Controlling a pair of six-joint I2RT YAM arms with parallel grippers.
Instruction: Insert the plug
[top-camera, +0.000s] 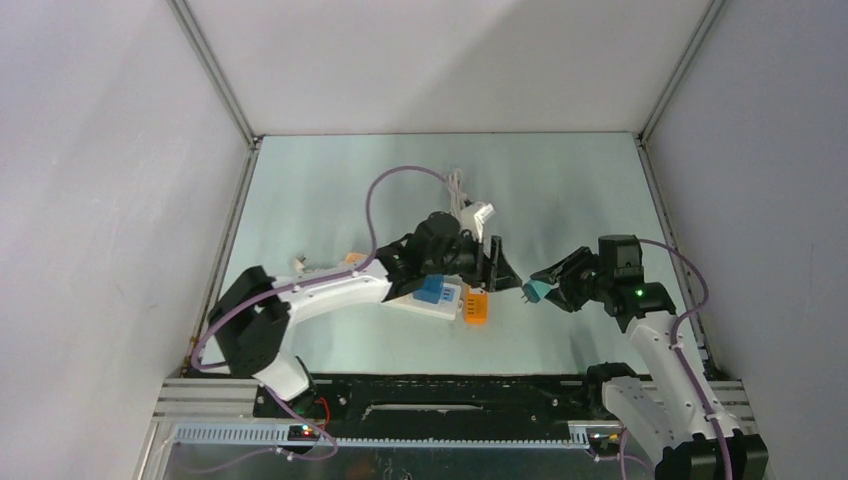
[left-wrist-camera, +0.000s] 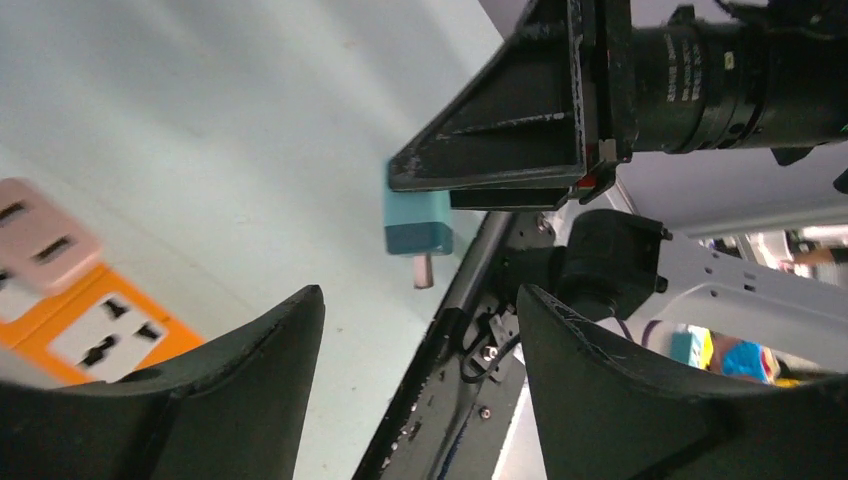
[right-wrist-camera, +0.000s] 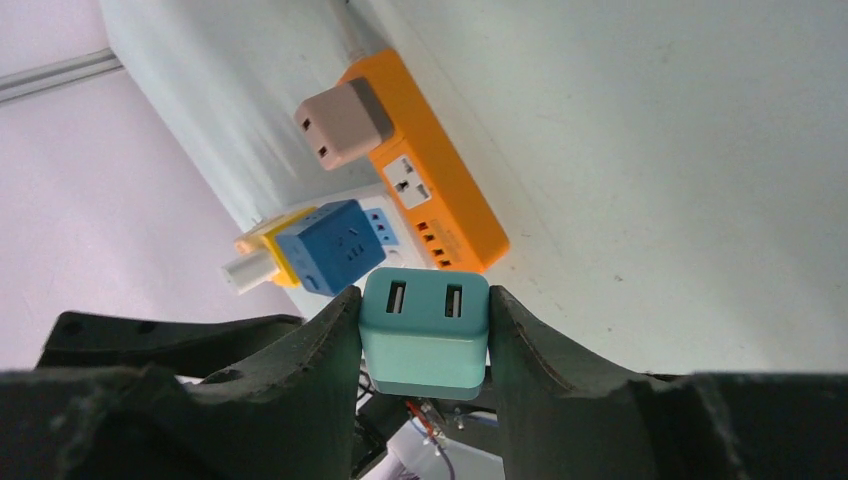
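A teal plug (right-wrist-camera: 425, 335) with two USB slots on its face sits clamped between the fingers of my right gripper (right-wrist-camera: 423, 294). In the top view this plug (top-camera: 538, 291) hangs just right of the orange power strip (top-camera: 475, 306), metal prongs pointing left toward it. My left gripper (top-camera: 503, 270) hovers over the strip's back part. Its jaws (left-wrist-camera: 420, 300) stand open with nothing between them. The left wrist view shows the teal plug (left-wrist-camera: 418, 225) ahead, one prong sticking down, and the orange strip (left-wrist-camera: 100, 335) at the left.
A beige adapter (right-wrist-camera: 345, 122) is plugged into the orange strip (right-wrist-camera: 435, 195). Beside it lies a white strip (top-camera: 428, 302) carrying a blue cube adapter (top-camera: 432, 289). A white cable with its plug (top-camera: 478, 213) lies behind. The black front rail (top-camera: 450, 390) runs near the arm bases.
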